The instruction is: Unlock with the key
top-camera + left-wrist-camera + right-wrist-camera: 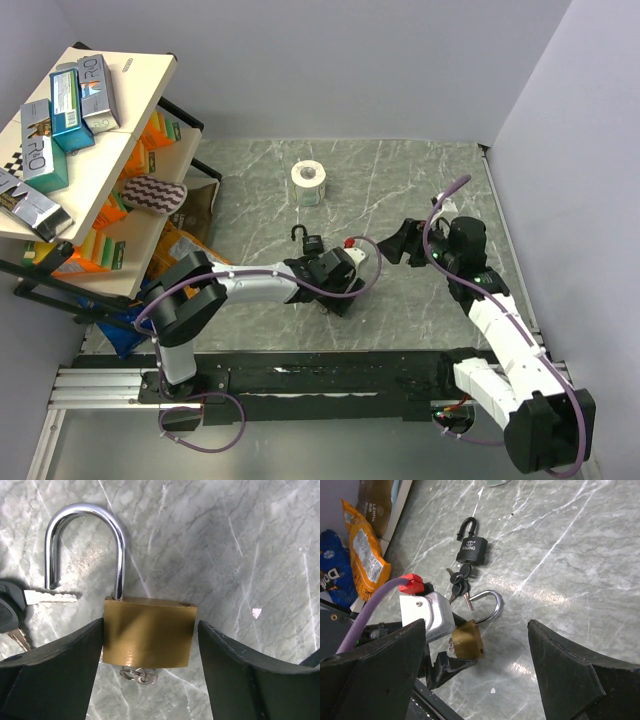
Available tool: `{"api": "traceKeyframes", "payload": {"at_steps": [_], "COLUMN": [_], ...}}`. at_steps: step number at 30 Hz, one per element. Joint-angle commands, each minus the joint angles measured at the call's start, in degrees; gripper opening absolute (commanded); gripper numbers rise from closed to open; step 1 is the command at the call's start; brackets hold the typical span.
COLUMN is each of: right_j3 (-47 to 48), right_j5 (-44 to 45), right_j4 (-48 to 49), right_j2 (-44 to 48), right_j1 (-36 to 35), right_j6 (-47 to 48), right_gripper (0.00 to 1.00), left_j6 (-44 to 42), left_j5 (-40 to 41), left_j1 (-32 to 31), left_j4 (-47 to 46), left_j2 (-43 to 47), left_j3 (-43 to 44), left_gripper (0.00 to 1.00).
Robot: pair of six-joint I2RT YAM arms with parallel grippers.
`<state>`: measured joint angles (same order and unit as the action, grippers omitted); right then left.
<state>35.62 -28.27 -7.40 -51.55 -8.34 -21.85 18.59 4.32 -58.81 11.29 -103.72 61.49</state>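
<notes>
Brass-bodied padlock (149, 632) with raised silver shackle, flanked, untouched, by spread left end effector (150, 680); bunch of black-headed silver keys (460, 582) on marble bench (400, 190) just beyond (blades roughly crosswise); right end effector (477, 670) spread, empty, farther off.

Brass padlock (148, 637), glossy steel shackle (85, 545)

Grey marbled stone-look tabletop (400, 190) here. Upper middle of the overhead view: a white tape roll (309, 182). Below it a small black padlock (472, 549), then a bunch of black-headed silver keys (459, 582), and a brass padlock with its shackle open (147, 635).
</notes>
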Motion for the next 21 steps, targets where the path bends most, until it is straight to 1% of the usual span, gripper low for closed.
{"api": "traceKeyframes", "payload": {"at_steps": [1,2,3,5,6,8,9,10,11,12,14,15,16,18,21], "right_j3": [-1.6,-1.9,-2.0,-2.3,-2.3,-2.1,-1.9,-1.2,-0.7,-0.3,1.0,1.5,1.9,2.5,3.4], "right_j5": [0.9,0.9,0.9,1.3,1.6,2.6,3.0,3.4,3.6,4.0,4.3,4.9,5.0,5.3,6.8], "right_j4": [-2.0,-2.0,-2.2,-2.6,-2.9,-3.9,-4.4,-5.3,-5.6,-6.1,-7.1,-7.2,-7.3,-7.7,-8.8], "right_j2": [3.2,3.5,3.9,5.1,5.5,6.7,7.1,7.7,8.0,8.2,8.7,8.8,9.4,9.8,10.9], "right_j1": [0.7,0.8,0.7,0.7,0.7,0.8,0.8,0.8,0.8,0.9,0.9,1.0,1.0,1.0,1.0], "right_j6": [-0.2,-0.3,-0.3,-0.4,-0.4,0.0,0.1,0.3,0.4,0.5,0.6,0.7,0.5,0.6,0.6], "right_gripper": [0.89,0.89,0.89,0.89,0.89,0.89,0.89,0.89,0.89,0.89,0.89,0.89,0.89,0.89,0.89], "left_j6": [4.2,4.9,6.8,8.9,10.7,12.5,13.7,14.3,14.8,15.1,15.8,16.8,17.4,19.5,22.7], "left_j5": [1.2,1.3,1.5,1.4,1.6,2.5,3.1,3.9,5.5,6.2,7.5,7.5,7.5,7.4,6.1], "left_j1": [-2.5,-3.0,-3.2,-3.1,-3.2,-3.1,-3.2,-3.2,-3.1,-3.2,-2.7,-2.3,-1.8,-0.3,2.9], "left_j4": [4.7,5.1,6.1,7.0,7.5,10.3,11.6,15.5,17.3,19.3,24.1,25.3,26.4,29.4,31.3], "left_j2": [-3.1,-3.3,-3.6,-5.2,-5.9,-9.0,-10.4,-13.3,-14.9,-16.4,-20.6,-21.9,-24.5,-26.7,-30.0], "left_j3": [-0.1,0.4,1.7,3.3,5.7,9.3,14.1,17.0,19.9,25.7,31.6,36.6,39.0,44.6,48.4], "left_gripper": [0.77,0.74,0.67,0.63,0.57,0.52,0.45,0.41,0.39,0.38,0.39,0.4,0.4,0.41,0.41]}}
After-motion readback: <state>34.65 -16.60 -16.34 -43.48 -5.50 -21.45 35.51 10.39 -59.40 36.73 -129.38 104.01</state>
